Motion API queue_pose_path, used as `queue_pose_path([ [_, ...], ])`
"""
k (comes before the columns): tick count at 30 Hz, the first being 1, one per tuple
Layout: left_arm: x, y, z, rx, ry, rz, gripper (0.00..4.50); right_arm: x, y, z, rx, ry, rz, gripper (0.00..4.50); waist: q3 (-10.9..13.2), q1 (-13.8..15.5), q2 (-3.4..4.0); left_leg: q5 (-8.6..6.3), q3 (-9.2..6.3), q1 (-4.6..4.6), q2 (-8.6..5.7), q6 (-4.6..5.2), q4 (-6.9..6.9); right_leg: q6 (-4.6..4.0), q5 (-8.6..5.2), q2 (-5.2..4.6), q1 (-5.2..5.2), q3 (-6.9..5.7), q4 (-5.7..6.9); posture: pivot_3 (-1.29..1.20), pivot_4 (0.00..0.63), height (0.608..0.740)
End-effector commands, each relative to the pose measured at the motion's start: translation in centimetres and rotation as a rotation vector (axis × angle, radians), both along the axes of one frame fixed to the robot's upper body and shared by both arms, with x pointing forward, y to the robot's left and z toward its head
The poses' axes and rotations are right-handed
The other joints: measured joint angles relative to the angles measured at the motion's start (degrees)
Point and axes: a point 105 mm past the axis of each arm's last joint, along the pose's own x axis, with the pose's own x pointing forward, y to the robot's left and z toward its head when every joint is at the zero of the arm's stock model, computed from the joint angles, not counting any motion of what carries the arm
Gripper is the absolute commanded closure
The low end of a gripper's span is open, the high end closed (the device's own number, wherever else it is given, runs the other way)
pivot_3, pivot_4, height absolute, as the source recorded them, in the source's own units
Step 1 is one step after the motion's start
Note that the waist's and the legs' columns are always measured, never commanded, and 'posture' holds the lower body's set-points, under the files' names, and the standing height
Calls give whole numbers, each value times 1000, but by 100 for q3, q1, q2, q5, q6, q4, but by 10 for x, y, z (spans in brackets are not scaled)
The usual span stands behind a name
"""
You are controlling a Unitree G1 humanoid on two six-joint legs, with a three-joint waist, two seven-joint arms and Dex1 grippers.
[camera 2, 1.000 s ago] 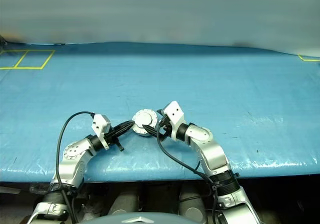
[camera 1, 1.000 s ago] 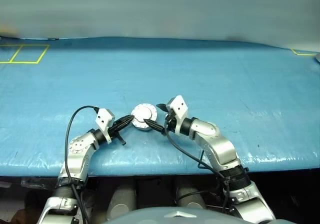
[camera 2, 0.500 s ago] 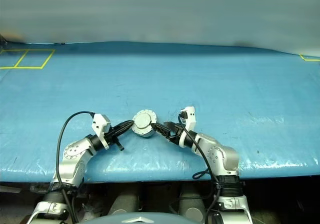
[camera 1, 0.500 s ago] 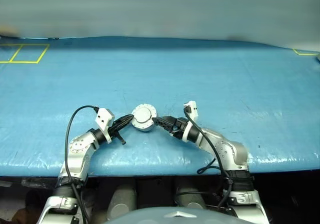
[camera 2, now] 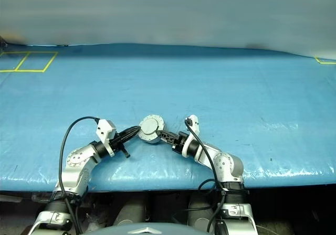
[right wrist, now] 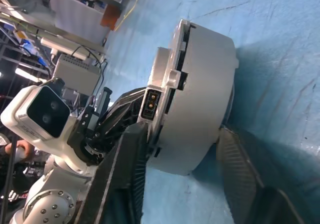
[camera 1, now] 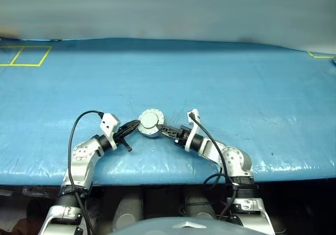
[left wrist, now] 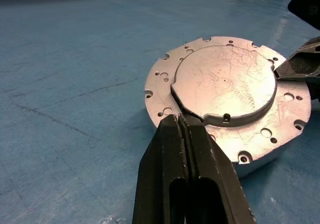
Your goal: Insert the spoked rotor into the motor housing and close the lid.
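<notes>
The motor housing (camera 1: pixel 150 123) stands on the blue table with its silver-grey lid (left wrist: pixel 225 81) lying flat and closed on top. The spoked rotor is hidden. My left gripper (left wrist: pixel 178 120) is shut, and its tips rest on the housing's left rim at the edge of the lid's raised circle. From the right, my right gripper (camera 1: pixel 161 128) reaches in nearly level. Its two fingers (right wrist: pixel 127 169) clamp the housing (right wrist: pixel 200 89) between them, one against the lid face and one at the bottom edge.
Blue sheeting covers the wide table, and its front edge (camera 1: pixel 168 174) runs just below both arms. Yellow tape squares (camera 1: pixel 25 56) mark the far left corner. A yellow tape corner (camera 1: pixel 319 55) marks the far right.
The right gripper has sunk from above the lid to the housing's right side, rolled over, and drawn its fingers in around the housing. The left gripper and the housing have stayed in place.
</notes>
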Motion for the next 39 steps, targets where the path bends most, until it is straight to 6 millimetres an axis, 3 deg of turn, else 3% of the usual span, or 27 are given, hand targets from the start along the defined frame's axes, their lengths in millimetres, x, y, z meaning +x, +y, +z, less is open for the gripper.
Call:
queue_pose_path([
  [1,-5,-3,-13,33,46,-17,4500,3,1,8,13,-22,-5,3227,0,0,0,0,-1,1,0,0,0,0,0,0,0,-1,0,0,150,740],
  [6,-4,-2,-10,21,38,-6,4500,3,1,10,20,-39,-6,3227,0,-1,0,0,0,-1,0,0,0,0,0,-1,-1,0,-1,0,150,740],
  [13,2,2,8,-183,53,61,4500,13,-8,22,77,-59,-81,3227,7,-13,-1,0,0,-6,0,0,-3,-1,0,-1,-4,-1,-1,0,150,740],
  [16,-5,-3,19,-282,62,0,3916,19,-14,27,101,-73,-134,3227,18,-48,-2,0,-1,-16,0,0,-3,0,0,1,-13,-2,-1,0,150,740],
  [28,-2,-3,35,-576,104,43,9,27,-29,68,332,-132,-203,3227,47,-102,-3,1,-2,-30,3,1,-14,-1,-3,9,-30,-1,-1,0,150,740],
  [39,-7,-29,47,-989,332,-56,9,17,-25,103,498,-197,-139,3227,70,-174,-9,1,-12,-36,4,2,-10,1,-4,15,-30,-3,0,0,150,740],
])
